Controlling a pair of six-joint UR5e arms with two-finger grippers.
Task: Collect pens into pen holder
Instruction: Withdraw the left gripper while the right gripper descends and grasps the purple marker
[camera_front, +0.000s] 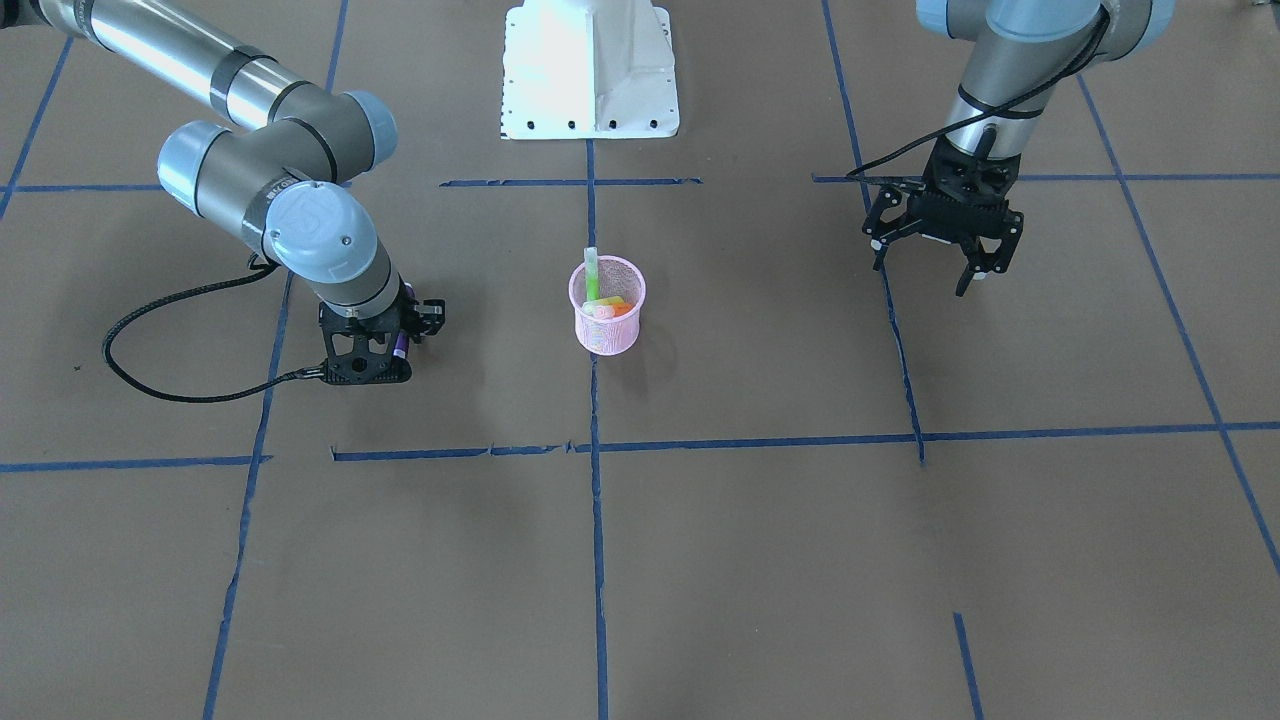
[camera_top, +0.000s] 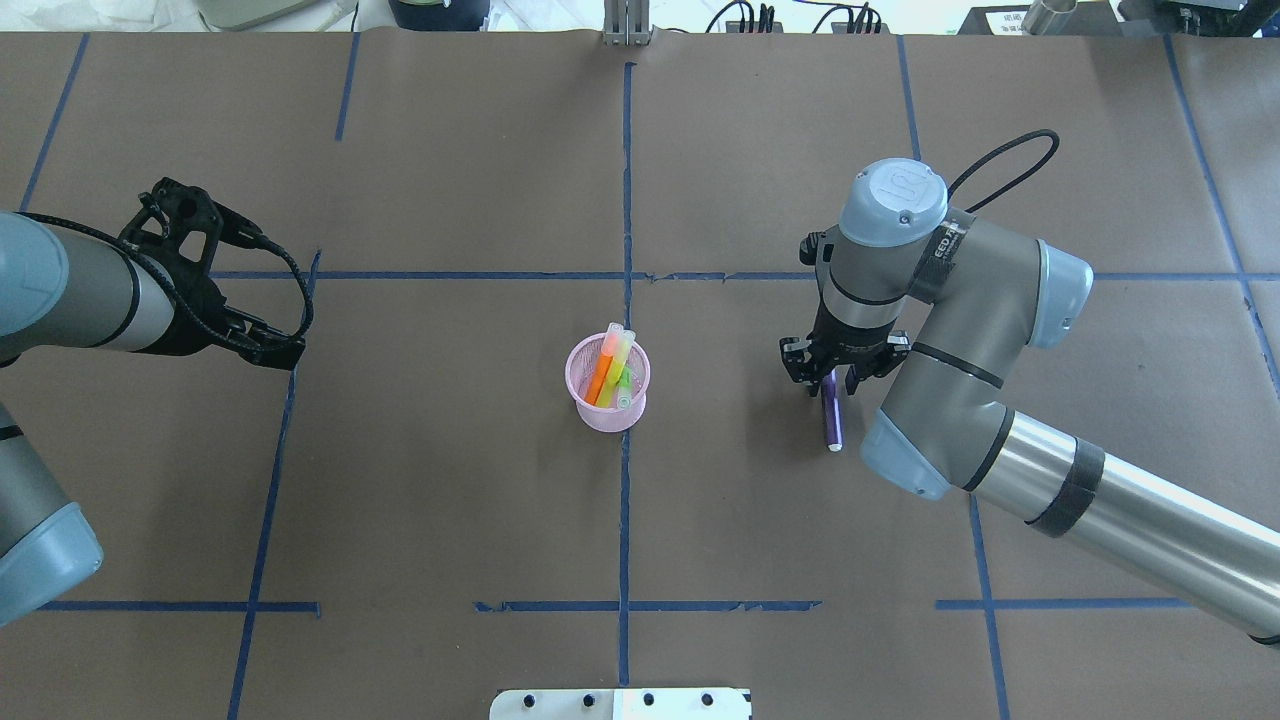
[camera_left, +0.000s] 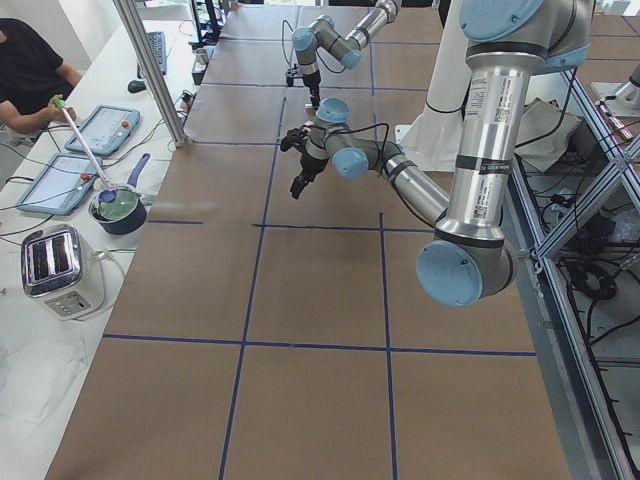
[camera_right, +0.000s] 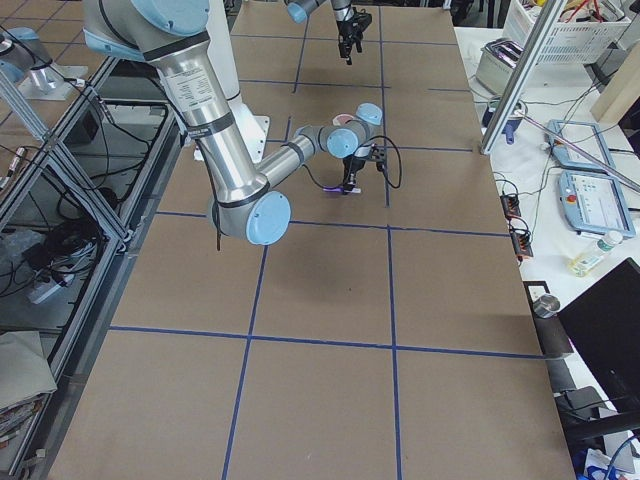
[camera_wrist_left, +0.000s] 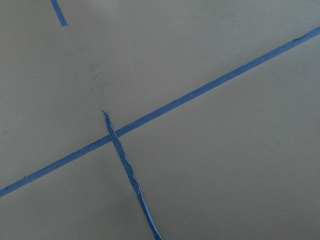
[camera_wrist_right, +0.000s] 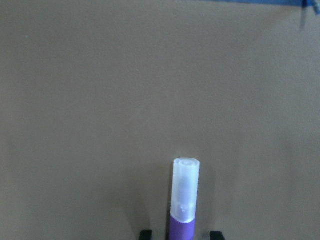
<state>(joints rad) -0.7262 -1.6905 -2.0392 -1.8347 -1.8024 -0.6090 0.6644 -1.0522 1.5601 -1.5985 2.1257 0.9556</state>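
Note:
The pink mesh pen holder (camera_front: 607, 325) (camera_top: 607, 410) stands upright at the table's centre. An orange pen (camera_top: 603, 375) and a green pen (camera_front: 591, 272) lean inside it, pale ends up. The purple pen (camera_top: 832, 425) (camera_wrist_right: 185, 200) lies flat on the table to the robot's right of the cup. My right gripper (camera_top: 830, 378) (camera_front: 392, 345) is lowered over one end of it. Its jaws stand open with a gap on each side of the pen. My left gripper (camera_front: 928, 268) hangs open and empty above the table, far from the cup.
Blue tape lines grid the brown table. The white robot base (camera_front: 590, 70) sits at the table's robot side. A black cable (camera_front: 150, 385) loops beside the right arm. A side bench with a toaster (camera_left: 55, 265), a pot and a seated person runs along the operators' side.

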